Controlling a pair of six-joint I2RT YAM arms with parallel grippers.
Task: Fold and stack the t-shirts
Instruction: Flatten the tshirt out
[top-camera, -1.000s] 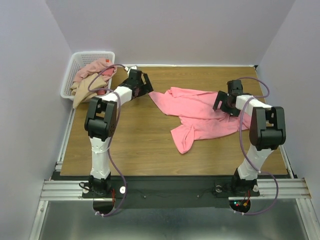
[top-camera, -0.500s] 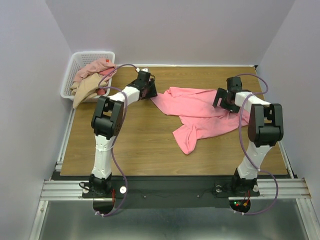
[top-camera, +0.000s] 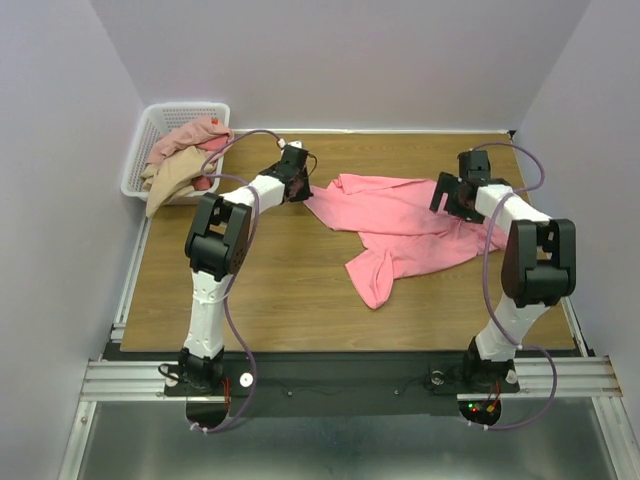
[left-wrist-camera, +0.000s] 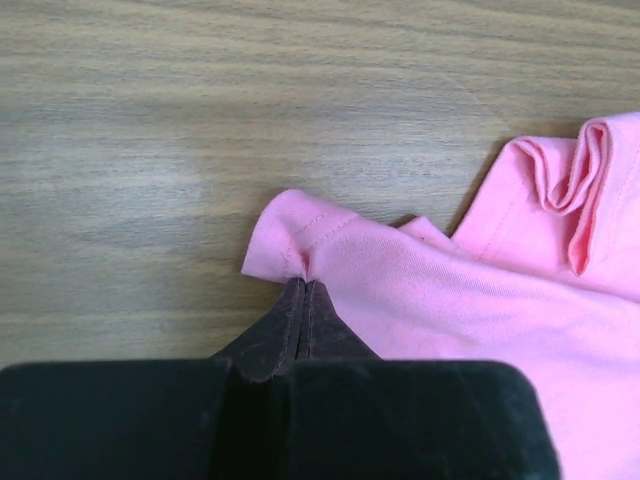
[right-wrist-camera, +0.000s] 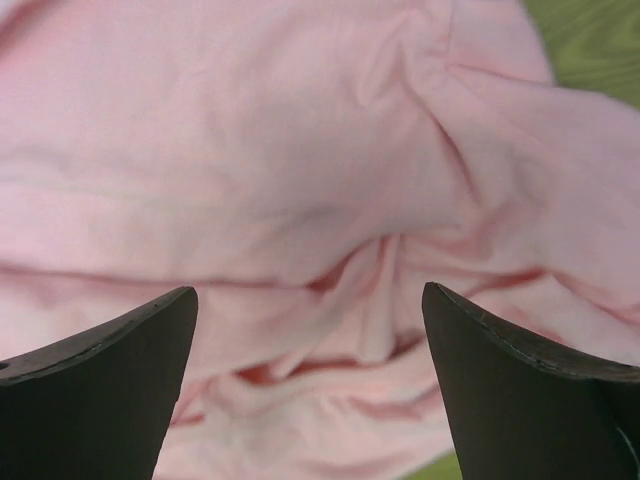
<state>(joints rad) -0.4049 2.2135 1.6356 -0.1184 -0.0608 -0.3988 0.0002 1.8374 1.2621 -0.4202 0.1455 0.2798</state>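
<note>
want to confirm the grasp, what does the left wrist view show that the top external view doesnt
Only left wrist: the left end effector has its tips shut on a folded hem corner of the salmon-pink t-shirt. Only top external: the shirt's whole crumpled spread, the right end effector over its right side, and the white basket holding other t-shirts by the table's far left corner. Both: the pink shirt on the wooden table.

You have soft, even overhead light with faint shadows. In the left wrist view a mild sheen lies on the counter (left-wrist-camera: 200, 170) left of the sharp salmon-pink t-shirt (left-wrist-camera: 450, 300); the right wrist view of it looks blurred, washed pale.
</note>
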